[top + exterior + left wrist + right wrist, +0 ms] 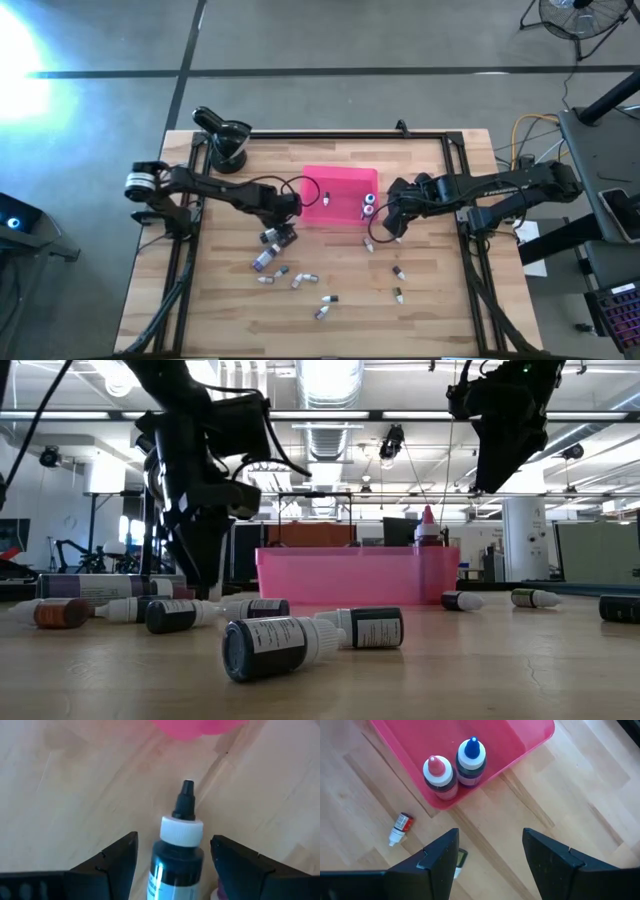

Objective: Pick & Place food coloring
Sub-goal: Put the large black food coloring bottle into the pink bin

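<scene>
Left gripper: we are seeing the left gripper (283,236) reaching down just off the pink tray's left front corner, its fingers (107,865) spread apart on either side of a dark bottle (176,855) with a white collar and black tip; the fingers are not touching it.
Right gripper: the right gripper (385,228) is hanging above the bench just off the tray's right front corner, fingers (437,857) standing apart and holding nothing.
Tray: the pink tray (340,178) is sitting near the middle of the bench, toward its far edge.
Bottles in the tray: we are counting two upright at the tray's right front corner, a red-tipped one (439,776) and a blue-tipped one (470,761), touching each other; a third small bottle (326,197) is showing near the tray's left side.
Bottles on the bench: the rest are lying on their sides between the tray and the near edge, a cluster (298,279) in front of the left gripper and a few (398,272) well apart toward the right.
Red-labelled bottle: one (400,828) is lying just in front of the tray's corner, near the right gripper.
Low view: dark, white-capped bottles (272,646) are lying nearest the camera.
</scene>
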